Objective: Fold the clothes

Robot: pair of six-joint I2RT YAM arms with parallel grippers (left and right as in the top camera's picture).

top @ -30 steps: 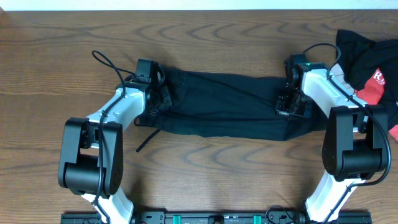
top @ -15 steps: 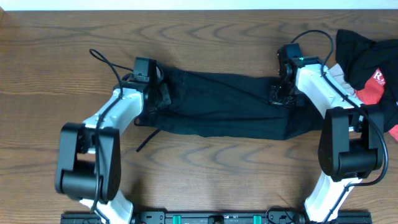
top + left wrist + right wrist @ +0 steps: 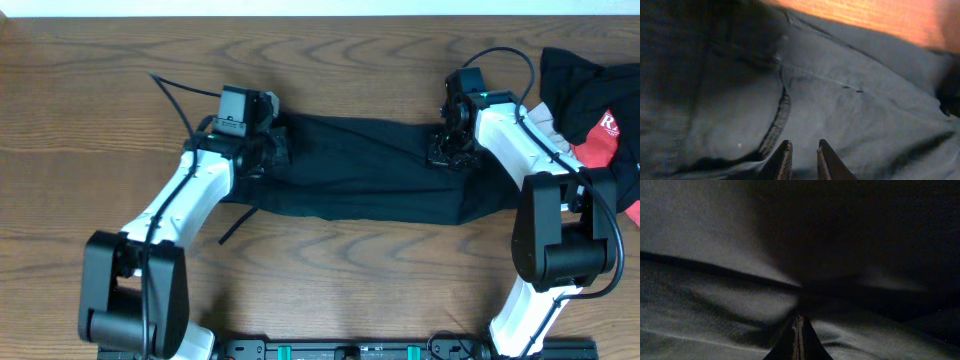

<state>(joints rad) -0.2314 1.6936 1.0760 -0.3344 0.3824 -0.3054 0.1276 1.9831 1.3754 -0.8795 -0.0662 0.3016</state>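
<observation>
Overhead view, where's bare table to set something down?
Free: the wood strip behind the black garment, the table's left end, and the front strip between the left arm and right arm. Crowded: the right edge, around the clothes pile.

Bench (image 3: 350, 270): wood-grain top, mid-brown, smooth, low satin sheen.
Garment (image 3: 360, 170): black cloth, matt, fine weave. Up close it reads grey-black, with soft creases and a raised stitched seam curving across it.
Pile (image 3: 580, 80): same sort of matt black cloth, plus a red patch with flat white print.
Left arm (image 3: 185, 205), right arm (image 3: 510, 135): white plastic shells, smooth, semi-gloss. Joints are black with a slight sheen; plastic or metal, can't tell.
Cable (image 3: 168, 82): black, rubbery-looking sheath.
Left pincer (image 3: 802, 147): dark fingers, hard and smooth, faint shine on the edges.
Right pincer (image 3: 798, 325): too dark to judge finish.
</observation>
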